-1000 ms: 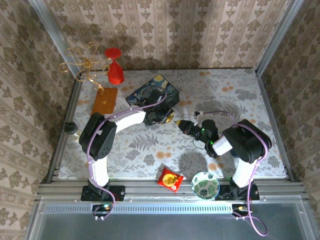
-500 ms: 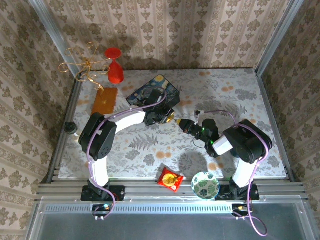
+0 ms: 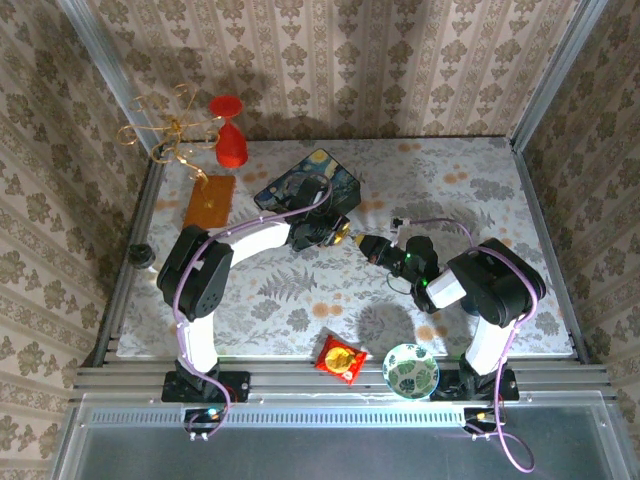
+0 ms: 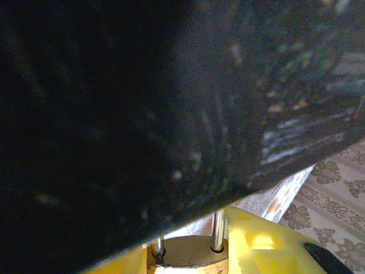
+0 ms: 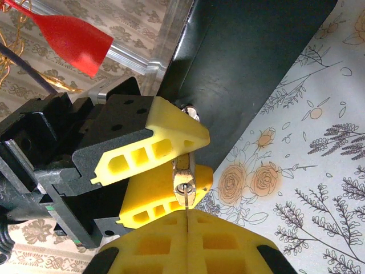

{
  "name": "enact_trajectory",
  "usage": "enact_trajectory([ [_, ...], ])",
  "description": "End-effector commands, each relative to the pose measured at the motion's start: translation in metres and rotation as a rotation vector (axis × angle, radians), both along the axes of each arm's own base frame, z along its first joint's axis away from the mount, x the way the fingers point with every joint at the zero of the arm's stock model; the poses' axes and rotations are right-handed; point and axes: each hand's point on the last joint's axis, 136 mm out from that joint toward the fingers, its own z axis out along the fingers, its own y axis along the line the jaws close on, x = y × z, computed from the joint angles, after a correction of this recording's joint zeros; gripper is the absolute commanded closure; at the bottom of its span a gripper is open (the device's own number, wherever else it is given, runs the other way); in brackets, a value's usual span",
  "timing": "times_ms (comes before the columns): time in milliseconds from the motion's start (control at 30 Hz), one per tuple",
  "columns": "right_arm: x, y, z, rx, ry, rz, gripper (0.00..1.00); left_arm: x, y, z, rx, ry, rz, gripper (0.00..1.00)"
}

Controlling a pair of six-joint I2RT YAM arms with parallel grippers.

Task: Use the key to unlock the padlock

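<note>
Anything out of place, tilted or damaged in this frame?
Nothing looks spilled or damaged. The left gripper clamps the padlock, and the key in the shut right gripper meets its keyhole. One mild oddity: the bowl and red packet sit right at the table's near edge, apparently overlapping the rail.

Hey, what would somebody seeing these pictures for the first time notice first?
Mid-table, the left end effector clamps a tiny brass padlock while the right end effector holds a thin key at its keyhole. Just behind them lies a dark blue painted box, and a red goblet stands by the table's far left corner.
</note>
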Motion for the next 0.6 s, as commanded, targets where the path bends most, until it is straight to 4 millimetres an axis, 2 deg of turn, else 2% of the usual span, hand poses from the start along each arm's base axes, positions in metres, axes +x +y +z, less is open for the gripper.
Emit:
enact_trajectory([
  [0, 0.005, -0.003, 0.016, 0.004, -0.061, -0.018, 1.00, -0.003, -0.012, 0.032, -0.113, -0.015, -0.020, 1.00],
  [567, 0.006, 0.008, 0.021, 0.013, -0.078, 0.032, 1.00, -0.003, -0.016, 0.028, -0.127, 0.001, -0.019, 1.00],
])
